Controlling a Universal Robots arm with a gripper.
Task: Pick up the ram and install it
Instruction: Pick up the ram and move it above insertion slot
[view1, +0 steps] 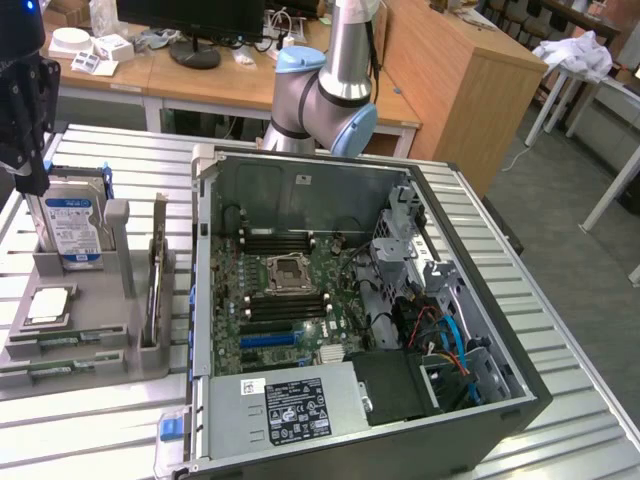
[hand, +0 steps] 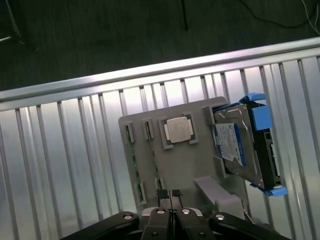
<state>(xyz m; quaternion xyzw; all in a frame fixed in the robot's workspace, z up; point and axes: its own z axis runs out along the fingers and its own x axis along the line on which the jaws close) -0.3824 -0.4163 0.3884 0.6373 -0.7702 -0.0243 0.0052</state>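
A grey holder (view1: 95, 345) sits near the table's edge on the exterior view's left. The ram (view1: 55, 368) (hand: 133, 159) rests in one of the narrow slots along the holder's outer edge, the side farthest from the hard drive (view1: 72, 225) (hand: 235, 145). That drive stands on edge in a blue-clipped caddy at the holder's opposite side. The small square processor (view1: 48, 305) (hand: 179, 130) lies flat in its recess between drive and ram slots. A raised grey wall (view1: 118, 240) and a thin upright card (view1: 155, 285) stand on the holder's side facing the computer case (view1: 520, 390). The case lies open just beside the holder, so its near wall comes between the ram and the motherboard (view1: 290, 300).

Everything rests on a ribbed metal table (view1: 80, 425) (hand: 60, 160). Behind it are wooden desks (view1: 450, 90) with a monitor stand, and white furniture over a grey floor at the exterior view's right. In the wrist view dark flooring lies beyond the table's rim.

The ram shows as a thin green strip, apparently on its long edge. Its long axis runs along the table's ribs and the holder's outer edge, roughly parallel to the dark memory slots on the motherboard.

The gripper (view1: 30, 185) (hand: 170, 194) hangs above the holder on the hard drive's side, well apart from the ram. Its fingertips are pressed together and hold nothing.
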